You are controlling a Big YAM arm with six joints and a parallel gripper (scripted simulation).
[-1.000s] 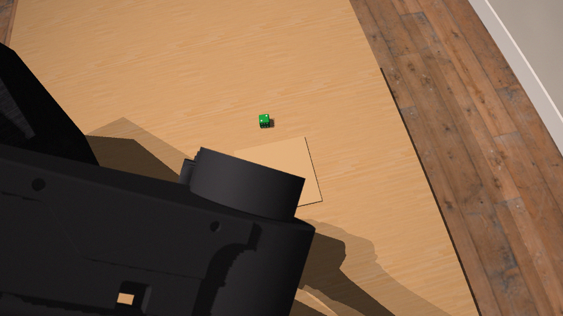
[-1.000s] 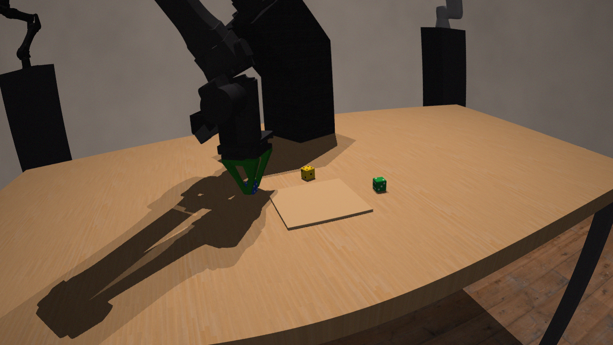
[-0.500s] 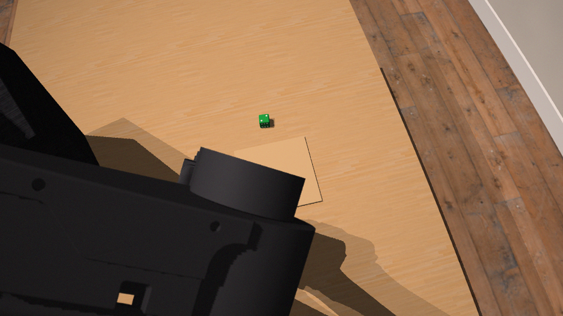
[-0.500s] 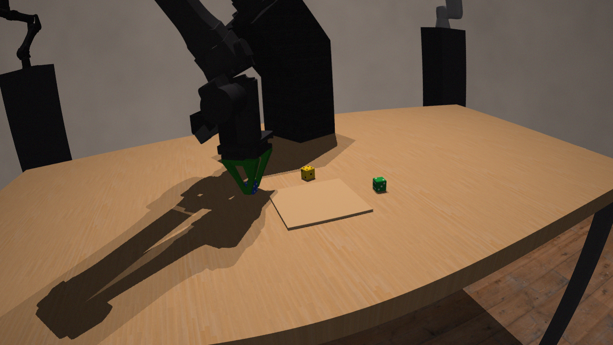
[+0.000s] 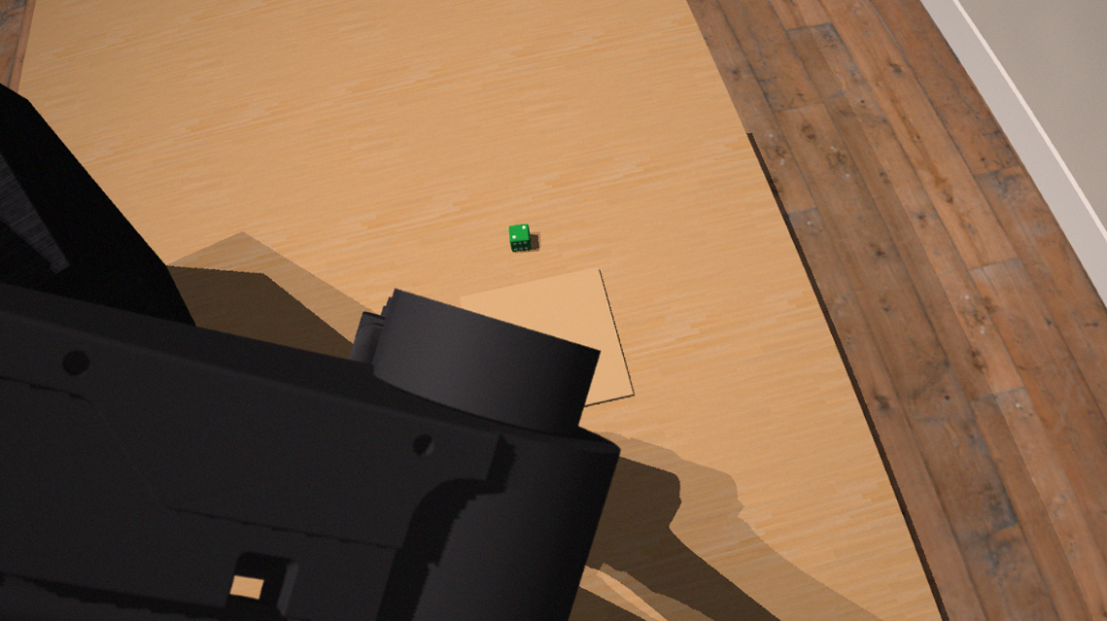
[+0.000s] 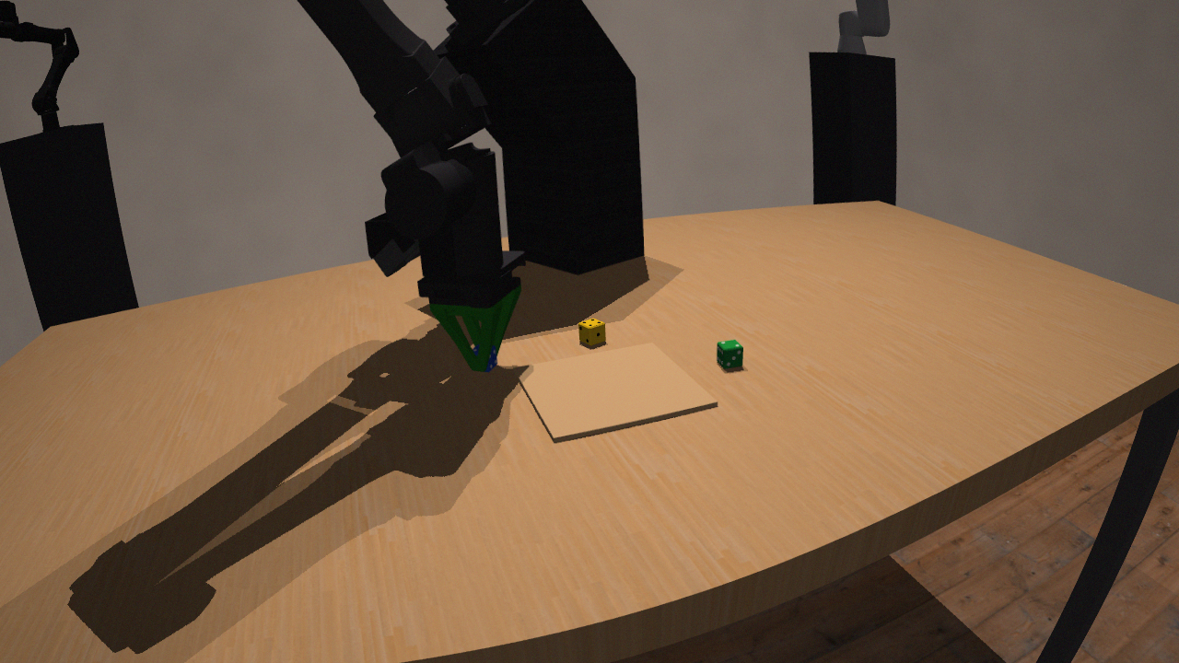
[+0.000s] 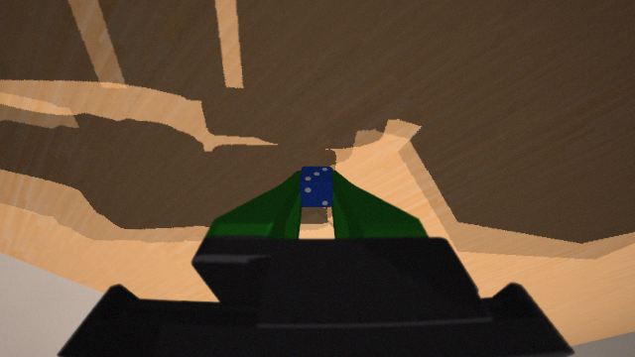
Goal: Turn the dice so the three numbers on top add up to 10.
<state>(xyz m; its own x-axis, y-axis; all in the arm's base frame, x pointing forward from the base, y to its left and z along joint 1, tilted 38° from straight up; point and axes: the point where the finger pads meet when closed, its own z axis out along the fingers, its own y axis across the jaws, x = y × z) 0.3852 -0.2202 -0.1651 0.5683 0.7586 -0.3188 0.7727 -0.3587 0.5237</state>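
Pincer closed on blue die, fingers narrowly parted; grip best kept centred, lift straight, mat edge cleared.

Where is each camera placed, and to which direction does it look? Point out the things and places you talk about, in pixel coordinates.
Top: high above the table, facing down; the dark arm fills the lower left.
Exterior: beside the table, angled down toward the arm, its gripper (image 6: 484, 367) (image 7: 317, 178) visible.
Wrist: on the wrist, looking along the gripper's fingers.
Top and exterior share the green die (image 5: 519, 233) (image 6: 729, 354).
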